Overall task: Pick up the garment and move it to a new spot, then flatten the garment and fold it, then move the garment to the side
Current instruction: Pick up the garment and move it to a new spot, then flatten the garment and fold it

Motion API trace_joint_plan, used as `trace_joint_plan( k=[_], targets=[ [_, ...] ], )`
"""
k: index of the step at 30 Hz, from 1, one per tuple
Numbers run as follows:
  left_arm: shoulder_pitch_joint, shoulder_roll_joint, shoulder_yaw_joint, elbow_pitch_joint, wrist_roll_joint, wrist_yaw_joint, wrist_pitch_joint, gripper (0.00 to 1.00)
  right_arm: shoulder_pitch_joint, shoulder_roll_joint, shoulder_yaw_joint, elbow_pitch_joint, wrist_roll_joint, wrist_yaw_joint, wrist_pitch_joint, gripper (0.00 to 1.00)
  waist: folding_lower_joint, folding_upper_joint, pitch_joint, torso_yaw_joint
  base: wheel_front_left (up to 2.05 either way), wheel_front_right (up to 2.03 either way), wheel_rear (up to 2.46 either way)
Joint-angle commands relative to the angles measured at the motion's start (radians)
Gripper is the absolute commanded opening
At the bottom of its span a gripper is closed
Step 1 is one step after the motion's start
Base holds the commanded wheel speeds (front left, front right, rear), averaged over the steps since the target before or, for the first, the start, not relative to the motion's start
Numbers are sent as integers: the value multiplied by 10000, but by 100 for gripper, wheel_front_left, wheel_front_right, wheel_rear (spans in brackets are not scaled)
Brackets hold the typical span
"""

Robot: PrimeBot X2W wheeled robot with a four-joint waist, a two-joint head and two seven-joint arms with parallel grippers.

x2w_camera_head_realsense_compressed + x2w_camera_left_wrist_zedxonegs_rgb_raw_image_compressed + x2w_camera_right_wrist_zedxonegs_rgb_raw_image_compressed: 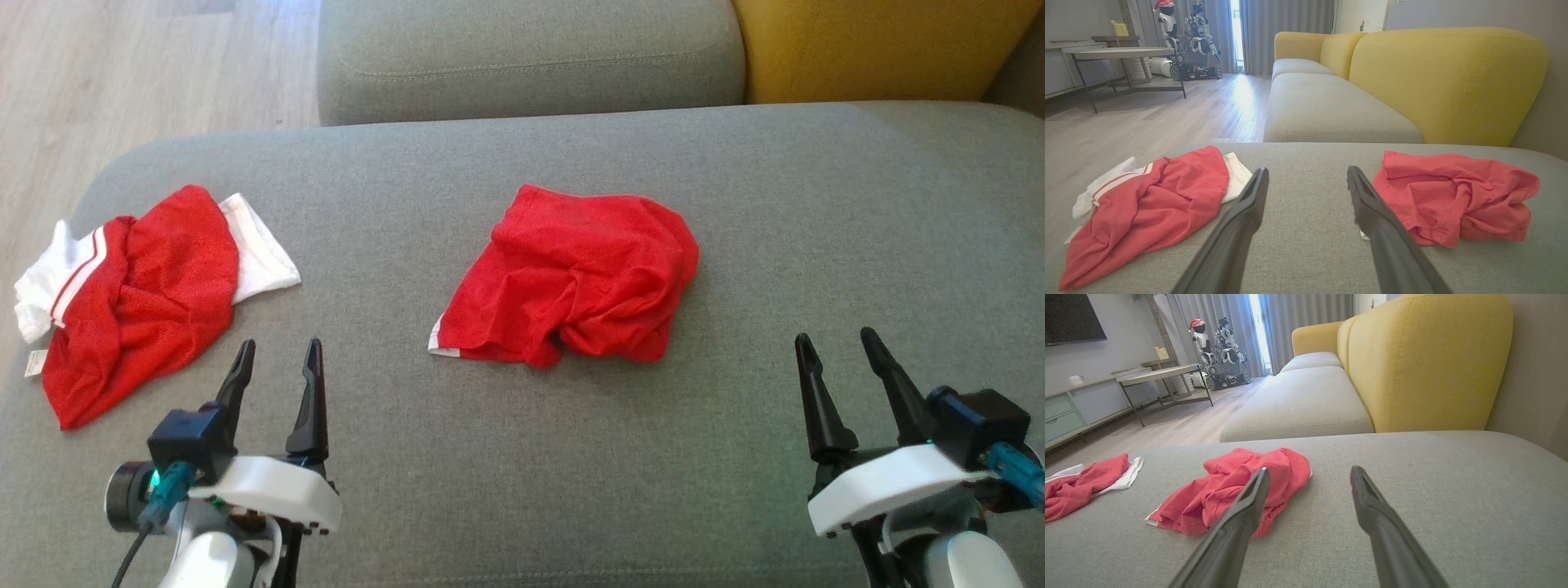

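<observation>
From the head view, both my claws hang empty with their fingers spread wide apart: the left claw (279, 347) and the right claw (835, 335). The crumpled plain red thin-fabric garment (571, 278) lies between them and further out, somewhat nearer the right claw. I take this one as my target. Off to the outer side of the left claw sits a second bundle, a red-and-white striped fabric garment (139, 302), close to the cushion's edge. Both rest on the broad grey woven sofa cushion (522, 457).

In the left wrist view, the left claw (1307, 171) points at bare cushion, with the red garment (1453, 196) just off its right finger and the striped one (1151, 208) off its left. The cloth looks light, limp and heavily wrinkled. I expect it to drape and bunch, not hold any shape, so a pinch on a hem or a raised fold should serve better than a stab at the middle.

In the right wrist view, the right claw (1310, 470) has the red garment (1208, 498) ahead and to its left, a white-trimmed corner nearest me. The cushion will give under pressure. Beyond are a pale wooden floor (1180, 428), a yellow upholstered sofa back (1433, 363), a round-topped metal-legged table (1163, 373) and a parked white robot on a wheeled base (1216, 347).
</observation>
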Motion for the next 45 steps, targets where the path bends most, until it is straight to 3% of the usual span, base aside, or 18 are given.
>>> trace_joint_plan(
  k=[1,36,45],
  targets=[
    [-401,253,410,-373,-24,66,-24,100,-306,-158,212,-429,-112,40,38,100,0,0,-21,10,0,0,0],
    [-480,396,242,-402,-154,275,134,100,-330,-139,284,-476,-114,40,116,100,0,0,83,80,0,0,0],
    [-964,363,108,-687,-67,257,156,100,-724,-388,1151,246,-157,40,159,100,0,0,894,272,0,0,0]
  ],
)
